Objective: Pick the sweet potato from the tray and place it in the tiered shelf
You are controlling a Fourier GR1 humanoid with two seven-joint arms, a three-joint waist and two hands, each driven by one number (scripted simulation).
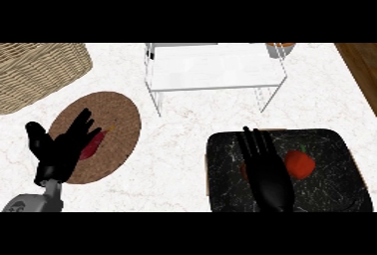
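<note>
White marbled desk (177,149) carries a dark tray (338,189) at lower right, where the sweet potato (299,163) lies beside the straight-fingered right robot hand (267,174). At top centre stands the tiered shelf (213,69); the left robot hand (63,147), fingers spread, rests lower left.

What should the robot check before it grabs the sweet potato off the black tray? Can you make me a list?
1. The right hand is open and over the tray: ok, fingers straight.
2. Something is held already: not ok, its fingers hold nothing.
3. Which thing to pick: cannot tell. A round reddish thing lies right of the hand, and an orange bit peeks out at the hand's left side.
4. The tiered shelf is in sight beyond the tray: ok.
5. The left hand is out of the way: ok, it rests open over the brown mat.
</note>
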